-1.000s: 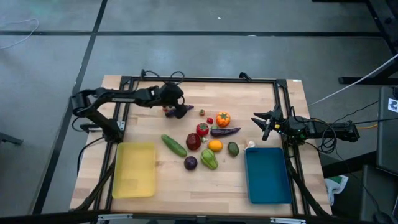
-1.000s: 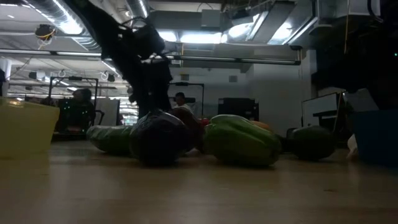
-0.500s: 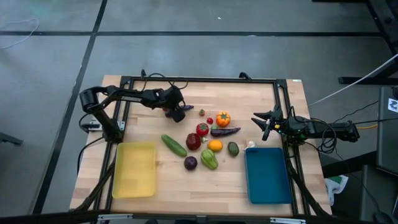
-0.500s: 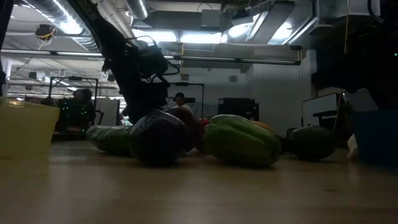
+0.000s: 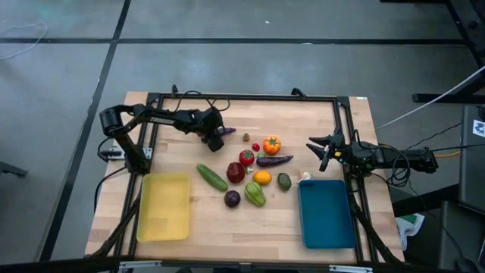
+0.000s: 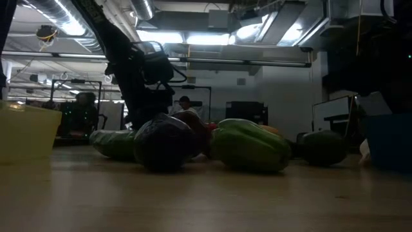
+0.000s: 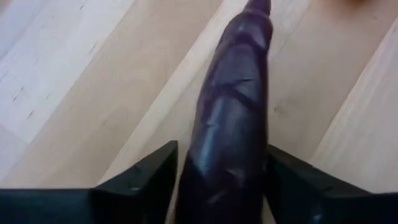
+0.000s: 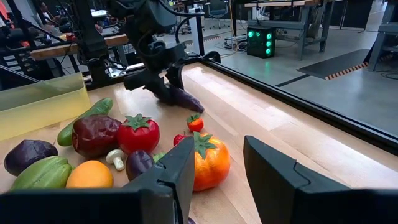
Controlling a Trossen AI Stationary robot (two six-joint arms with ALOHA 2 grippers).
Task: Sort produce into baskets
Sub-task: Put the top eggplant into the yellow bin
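A long dark purple eggplant (image 7: 233, 118) lies on the wooden table at the far left of the produce, its thin tip (image 5: 229, 132) pointing toward the other pieces. My left gripper (image 5: 216, 139) is down over it and closing on it; the right wrist view shows the gripper (image 8: 152, 81) and the eggplant (image 8: 181, 98) too. My right gripper (image 5: 322, 149) waits open at the table's right side, just beyond the blue basket (image 5: 326, 216). The yellow basket (image 5: 163, 208) sits at the near left. The rest of the produce lies in the middle. My left gripper has the eggplant's thick end (image 7: 211, 180) between its two fingers, one on each long side. The fingers (image 7: 149, 180) slant down from above and from the table's left, lying across the eggplant. The eggplant rests on the table, its tip pointing away from the gripper.
In the middle lie a cucumber (image 5: 212, 177), a red pepper (image 5: 246, 158), an orange pepper (image 5: 271, 144), a second long eggplant (image 5: 274, 160), a dark red apple (image 5: 236, 172), an orange (image 5: 262, 177), an avocado (image 5: 284, 181), a green pepper (image 5: 255, 193) and a round purple piece (image 5: 233, 199).
My left gripper has come down onto the eggplant and tipped to point more steeply at the table. The eggplant has stayed where it lay. My right arm has kept still.
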